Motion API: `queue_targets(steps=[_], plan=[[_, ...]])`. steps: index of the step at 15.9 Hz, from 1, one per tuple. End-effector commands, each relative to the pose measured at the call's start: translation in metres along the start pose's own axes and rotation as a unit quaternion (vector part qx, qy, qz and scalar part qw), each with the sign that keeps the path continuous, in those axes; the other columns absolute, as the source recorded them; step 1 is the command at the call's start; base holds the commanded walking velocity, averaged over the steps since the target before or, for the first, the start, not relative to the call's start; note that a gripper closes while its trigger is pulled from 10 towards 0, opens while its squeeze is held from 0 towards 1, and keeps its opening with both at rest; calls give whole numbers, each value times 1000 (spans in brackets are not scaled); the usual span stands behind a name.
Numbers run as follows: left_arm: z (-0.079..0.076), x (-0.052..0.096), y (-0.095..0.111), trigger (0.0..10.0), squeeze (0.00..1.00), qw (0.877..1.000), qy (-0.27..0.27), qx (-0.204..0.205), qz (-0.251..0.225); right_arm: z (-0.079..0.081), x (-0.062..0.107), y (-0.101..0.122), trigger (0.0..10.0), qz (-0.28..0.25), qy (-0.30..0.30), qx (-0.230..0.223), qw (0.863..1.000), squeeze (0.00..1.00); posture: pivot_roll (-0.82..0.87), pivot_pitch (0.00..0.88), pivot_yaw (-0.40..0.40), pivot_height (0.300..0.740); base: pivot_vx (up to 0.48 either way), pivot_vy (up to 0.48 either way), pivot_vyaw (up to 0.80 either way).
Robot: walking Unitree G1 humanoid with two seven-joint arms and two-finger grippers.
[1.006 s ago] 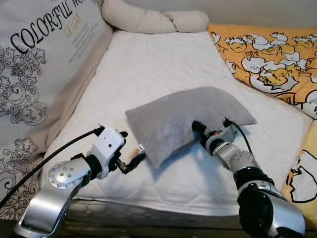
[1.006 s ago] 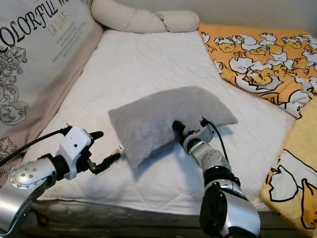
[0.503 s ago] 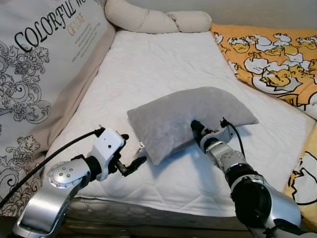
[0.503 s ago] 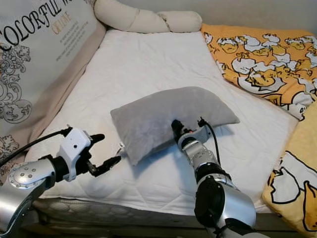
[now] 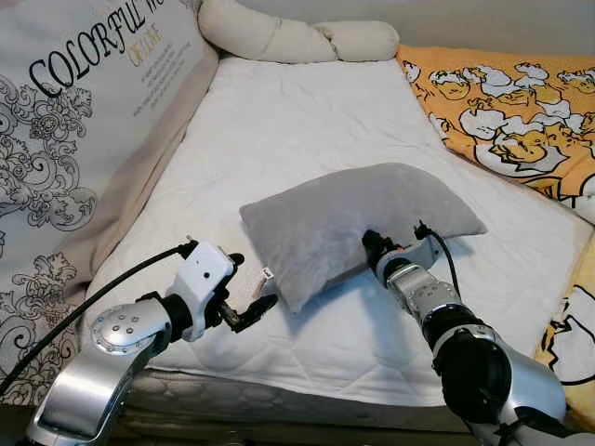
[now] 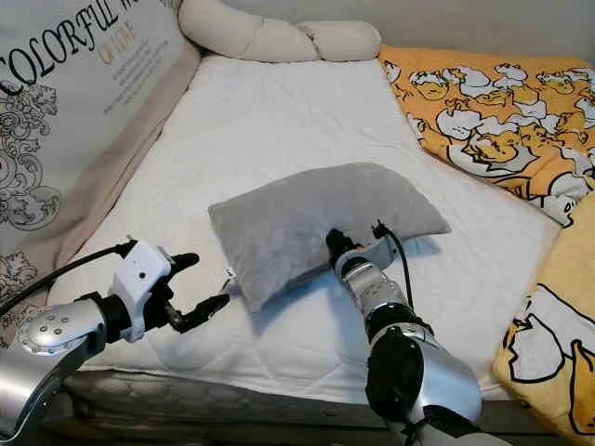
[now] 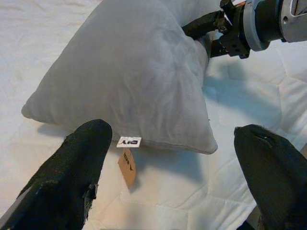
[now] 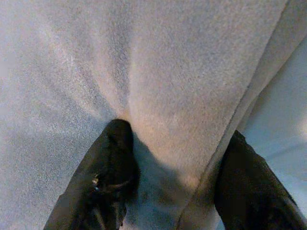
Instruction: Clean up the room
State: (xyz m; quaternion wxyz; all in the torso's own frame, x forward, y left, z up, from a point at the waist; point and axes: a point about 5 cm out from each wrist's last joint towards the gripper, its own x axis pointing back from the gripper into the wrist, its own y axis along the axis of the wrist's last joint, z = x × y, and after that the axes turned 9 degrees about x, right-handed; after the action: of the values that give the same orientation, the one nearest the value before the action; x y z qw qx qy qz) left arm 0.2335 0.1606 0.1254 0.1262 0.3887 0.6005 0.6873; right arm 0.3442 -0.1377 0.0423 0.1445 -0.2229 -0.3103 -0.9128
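Little has changed over the last second: the right gripper point(image 6: 337, 243) remains pressed into the near edge of the grey pillow point(image 5: 358, 216), its fingers pinching a fold of fabric, while the left gripper point(image 5: 249, 290) has edged slightly closer to the pillow's near corner and hangs open, holding nothing. That corner, with its small tag point(image 7: 128, 142), lies just ahead of the left gripper on the white mattress point(image 5: 279, 130). The pillow's long axis runs across the bed, its far corner pointing beyond the right gripper.
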Motion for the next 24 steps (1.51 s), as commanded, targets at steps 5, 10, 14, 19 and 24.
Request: queue_targets(steps=[5,10,14,19,24], plan=[[-1,2,-1,10000,0,1000,0,-3,3,7,-1,5,0,-1,2,7,1000,0,75,0,-17,740,0,0,0],[1,3,-2,10000,0,1000,7,0,6,9,-2,8,0,-5,3,11,1000,0,76,0,-27,740,0,0,0],[7,6,-4,10000,0,999,35,4,4,17,-3,13,0,-9,13,7,1000,0,78,0,-29,740,0,0,0],[35,13,-1,10000,0,984,171,35,-32,53,-3,31,0,-11,103,53,993,0,77,0,-31,740,0,0,0],[68,25,15,10000,0,956,280,52,-77,100,12,54,0,32,293,147,944,0,67,0,-24,740,0,0,0]])
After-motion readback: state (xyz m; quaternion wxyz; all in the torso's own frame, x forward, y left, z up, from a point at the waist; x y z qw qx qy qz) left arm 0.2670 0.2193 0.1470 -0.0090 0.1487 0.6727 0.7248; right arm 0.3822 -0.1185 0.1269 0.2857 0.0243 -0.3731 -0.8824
